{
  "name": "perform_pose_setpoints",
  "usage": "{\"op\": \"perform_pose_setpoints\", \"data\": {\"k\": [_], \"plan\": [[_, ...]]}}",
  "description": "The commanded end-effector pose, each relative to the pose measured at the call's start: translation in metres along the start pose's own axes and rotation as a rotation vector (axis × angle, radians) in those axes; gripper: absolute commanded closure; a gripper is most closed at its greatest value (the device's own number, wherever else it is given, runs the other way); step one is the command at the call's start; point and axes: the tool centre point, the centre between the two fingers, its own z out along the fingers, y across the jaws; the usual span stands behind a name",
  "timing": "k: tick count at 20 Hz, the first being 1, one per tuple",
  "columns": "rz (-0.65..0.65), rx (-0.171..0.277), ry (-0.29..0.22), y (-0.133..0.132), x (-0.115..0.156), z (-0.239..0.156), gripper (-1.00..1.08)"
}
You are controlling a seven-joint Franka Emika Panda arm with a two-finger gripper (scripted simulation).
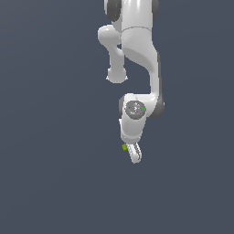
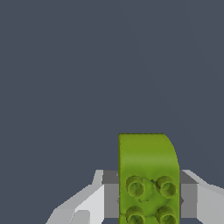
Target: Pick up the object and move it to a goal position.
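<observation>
Plain dark grey-blue ground [image 1: 50, 183] everywhere, without table edge, wall or visible goal marker in either view. Seen in the exterior view: white arm [image 1: 137, 50] reaching down from the upper edge, with gripper [image 1: 132, 153] at its low end. Tiny yellow-green object [image 1: 124, 147] sitting at the gripper tip, on the exterior view's left side of the fingers. Much larger in the wrist view: same object [image 2: 148, 175] as a flat block with round darker studs, lying between the two dark pads [image 2: 110, 194], touching both. Clamped on the block then, with one rounded end of the block sticking out past the fingertips.

Cannot tell from these views if block is lifted off the ground or only just above it; no shadow to judge by.

Judged step: carrying to the goal, grasp already made. For doing it well: keep clamping force constant, move slowly and smoothly, avoid sudden wrist turns, because only part of the block is between the pads and could pivot or slip. Keep enough height during travel, then lower gently and open only once at the goal.
</observation>
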Motion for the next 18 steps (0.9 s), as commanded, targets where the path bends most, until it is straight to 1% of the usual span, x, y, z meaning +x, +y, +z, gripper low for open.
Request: {"op": "perform_pose_setpoints", "data": {"k": [1,6,18], "plan": [[0.001,0.001,0.000,0.006,0.011,-0.013,1.08],[0.001,0.001,-0.001,0.025,0.040,-0.049,1.08],[0.002,0.002,-0.003,0.082,0.130,-0.160,1.08]]}}
